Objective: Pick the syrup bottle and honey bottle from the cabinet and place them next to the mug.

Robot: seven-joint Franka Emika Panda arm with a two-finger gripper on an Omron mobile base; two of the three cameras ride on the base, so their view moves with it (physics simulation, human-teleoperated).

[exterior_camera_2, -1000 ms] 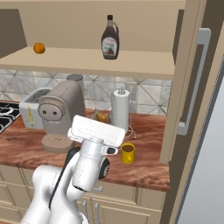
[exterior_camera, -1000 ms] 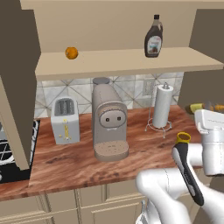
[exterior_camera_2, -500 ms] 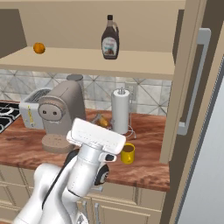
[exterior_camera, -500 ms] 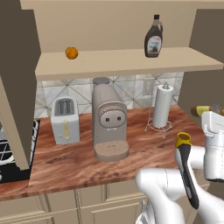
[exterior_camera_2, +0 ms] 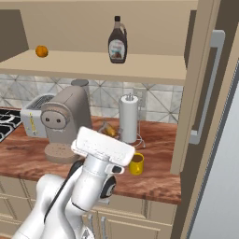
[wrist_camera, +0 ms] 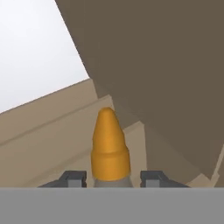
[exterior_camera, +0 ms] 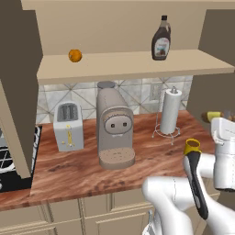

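The syrup bottle (exterior_camera: 161, 39) (exterior_camera_2: 117, 41), dark with a white label, stands upright on the cabinet's tan shelf (exterior_camera: 137, 64) (exterior_camera_2: 93, 65). The yellow mug (exterior_camera: 192, 147) (exterior_camera_2: 136, 164) sits on the wooden counter right of the paper towel roll. My gripper (wrist_camera: 111, 177) is shut on the honey bottle (wrist_camera: 109, 146), whose orange pointed cap rises between the finger tips. In the base views the honey bottle (exterior_camera: 211, 116) (exterior_camera_2: 108, 130) lies tilted over the counter just behind the mug, partly hidden by my white hand.
An orange fruit (exterior_camera: 75, 55) sits on the shelf's left. On the counter stand a toaster (exterior_camera: 68, 126), a coffee machine (exterior_camera: 114, 131) and a paper towel roll (exterior_camera: 170, 111). A tan cabinet door (exterior_camera_2: 205, 84) hangs open at the right; a stove edge (exterior_camera: 9, 156) lies left.
My hand has drifted slightly right and down over the counter with the honey bottle still gripped. The syrup bottle and mug have not moved.
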